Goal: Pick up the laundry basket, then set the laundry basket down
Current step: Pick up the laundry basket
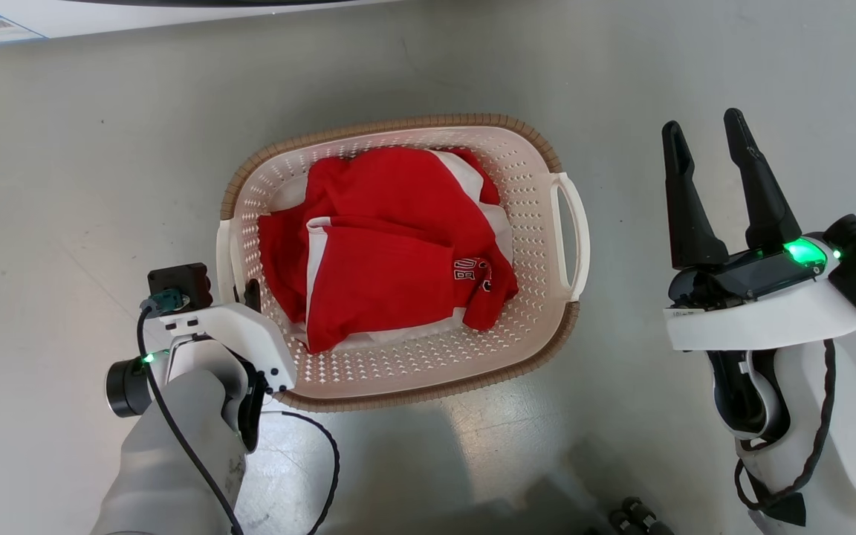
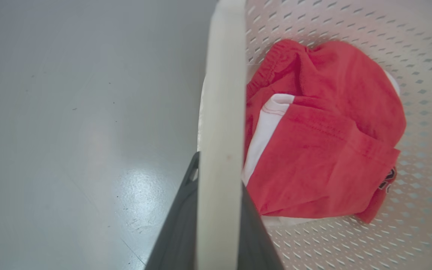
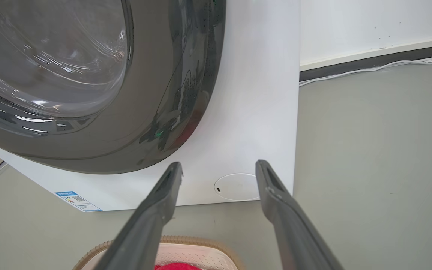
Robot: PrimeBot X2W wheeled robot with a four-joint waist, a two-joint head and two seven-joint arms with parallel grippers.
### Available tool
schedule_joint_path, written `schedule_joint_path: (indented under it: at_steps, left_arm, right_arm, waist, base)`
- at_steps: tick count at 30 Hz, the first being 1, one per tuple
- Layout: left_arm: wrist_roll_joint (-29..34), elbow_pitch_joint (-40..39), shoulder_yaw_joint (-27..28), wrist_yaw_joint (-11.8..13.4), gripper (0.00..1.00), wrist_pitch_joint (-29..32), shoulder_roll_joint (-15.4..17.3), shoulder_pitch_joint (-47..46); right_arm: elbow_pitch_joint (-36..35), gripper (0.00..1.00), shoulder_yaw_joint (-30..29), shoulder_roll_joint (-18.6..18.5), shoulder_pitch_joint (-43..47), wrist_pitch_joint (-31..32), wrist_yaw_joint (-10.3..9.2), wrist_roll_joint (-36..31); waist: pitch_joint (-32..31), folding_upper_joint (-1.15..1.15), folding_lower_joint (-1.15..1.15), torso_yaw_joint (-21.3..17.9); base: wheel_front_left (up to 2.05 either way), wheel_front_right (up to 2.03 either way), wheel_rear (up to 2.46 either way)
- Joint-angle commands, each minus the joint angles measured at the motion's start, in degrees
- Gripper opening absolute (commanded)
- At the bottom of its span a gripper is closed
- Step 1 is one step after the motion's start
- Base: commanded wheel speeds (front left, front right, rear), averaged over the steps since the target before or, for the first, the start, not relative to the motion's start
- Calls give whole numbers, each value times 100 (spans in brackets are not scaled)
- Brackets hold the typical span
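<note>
The laundry basket point(image 1: 528, 174) stands on the grey floor in the middle of the head view, cream-white and perforated with a brown woven rim. A red and white garment point(image 1: 391, 245) lies inside it. My left gripper point(image 1: 240, 294) is at the basket's left side, pointing down. In the left wrist view its two dark fingers press on either side of the white loop handle point(image 2: 221, 112), so my left gripper point(image 2: 219, 168) is shut on it. My right gripper point(image 1: 703, 124) hangs open well to the right of the basket's right handle point(image 1: 575, 230), holding nothing.
A white washing machine point(image 3: 253, 93) with a dark round door point(image 3: 88, 75) stands just beyond the basket; its lower edge point(image 1: 175, 15) lines the top of the head view. A wall with a dark skirting and a white cable point(image 3: 369, 69) runs to the right.
</note>
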Motion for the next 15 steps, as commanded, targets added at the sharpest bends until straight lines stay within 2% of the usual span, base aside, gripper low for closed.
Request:
schedule_joint_path:
  at_steps: [1, 15]
  left_arm:
    - [16, -48, 127, -14, 0, -36, 96, 61]
    - [55, -17, 197, -238, 0, -36, 293, 247]
  right_arm:
    - [-76, 100, 125, -6, 92, -37, 40, 37]
    - [-27, 100, 166, -56, 136, -37, 40, 35]
  waist:
    - [-40, 0, 0, 18]
    - [-180, 0, 0, 90]
  base:
    - [0, 0, 0]
    - [0, 0, 0]
